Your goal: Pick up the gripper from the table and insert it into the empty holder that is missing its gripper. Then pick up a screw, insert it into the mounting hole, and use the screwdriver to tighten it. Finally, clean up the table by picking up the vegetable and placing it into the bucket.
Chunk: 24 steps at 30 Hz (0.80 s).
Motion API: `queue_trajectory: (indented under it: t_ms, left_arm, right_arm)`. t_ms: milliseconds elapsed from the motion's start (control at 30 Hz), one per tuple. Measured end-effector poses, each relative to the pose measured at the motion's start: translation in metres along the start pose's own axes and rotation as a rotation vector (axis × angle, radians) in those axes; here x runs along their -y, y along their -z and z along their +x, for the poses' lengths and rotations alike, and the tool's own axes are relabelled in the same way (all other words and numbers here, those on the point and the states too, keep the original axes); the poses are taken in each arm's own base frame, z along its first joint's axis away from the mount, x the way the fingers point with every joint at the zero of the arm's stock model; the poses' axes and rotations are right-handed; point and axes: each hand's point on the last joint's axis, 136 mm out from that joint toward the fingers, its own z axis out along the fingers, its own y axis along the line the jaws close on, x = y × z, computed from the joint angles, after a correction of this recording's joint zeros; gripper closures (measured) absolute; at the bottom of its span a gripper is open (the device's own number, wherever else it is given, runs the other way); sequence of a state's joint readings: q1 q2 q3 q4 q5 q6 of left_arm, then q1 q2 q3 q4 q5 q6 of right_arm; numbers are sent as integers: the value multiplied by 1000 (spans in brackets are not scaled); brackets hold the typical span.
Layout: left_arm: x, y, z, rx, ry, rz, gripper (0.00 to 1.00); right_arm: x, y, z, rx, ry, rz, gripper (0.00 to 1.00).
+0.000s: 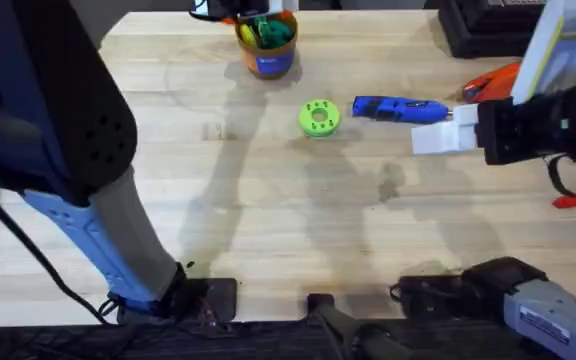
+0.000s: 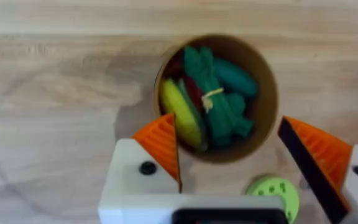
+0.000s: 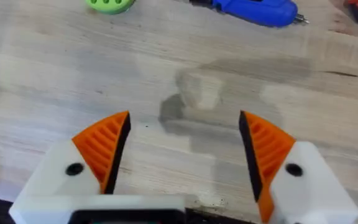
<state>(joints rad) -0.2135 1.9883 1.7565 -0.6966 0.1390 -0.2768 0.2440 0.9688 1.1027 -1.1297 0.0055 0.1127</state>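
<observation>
The bucket (image 1: pixel 268 65) stands at the table's far edge, its brown rim (image 2: pixel 267 71) directly below my left gripper (image 2: pixel 229 158), which hangs open above it with nothing held. Inside lies the dark-green vegetable (image 2: pixel 222 102) among yellow and red toy pieces. The blue screwdriver (image 1: pixel 400 109) lies flat right of centre, also in the right wrist view (image 3: pixel 253 9). My white right gripper sticks out from a black arm entering from the right, just below the screwdriver's tip. My right gripper (image 3: pixel 182 155) is open over bare wood. The loose orange gripper part and the screw are out of view.
A lime-green disc (image 1: pixel 318 117) lies left of the screwdriver, seen too beside my left fingers (image 2: pixel 273 191). An orange-and-black tool (image 1: pixel 493 80) and a thin red rod (image 1: pixel 573 200) sit at the right. My left arm looms dark at the left (image 1: pixel 58 130).
</observation>
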Motion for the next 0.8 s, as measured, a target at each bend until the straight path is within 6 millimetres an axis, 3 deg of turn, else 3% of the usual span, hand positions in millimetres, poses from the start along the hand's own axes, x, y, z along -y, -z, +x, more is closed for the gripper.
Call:
queue_trajectory:
  t_ms: [167,433,567,667,800]
  left_arm:
    - [-8,30,25,-106,-10,-45,13]
    - [-15,143,51,-137,-39,-140,12]
    - [-19,181,78,-198,-40,-170,12]
    - [-19,185,96,-230,-53,-182,12]
    - [-19,167,130,-279,-85,-181,13]
  right_arm:
    - [0,0,0,0,0,0,10]
    - [0,0,0,0,0,0,10]
    - [0,0,0,0,0,0,10]
    - [0,0,0,0,0,0,10]
    - [0,0,0,0,0,0,10]
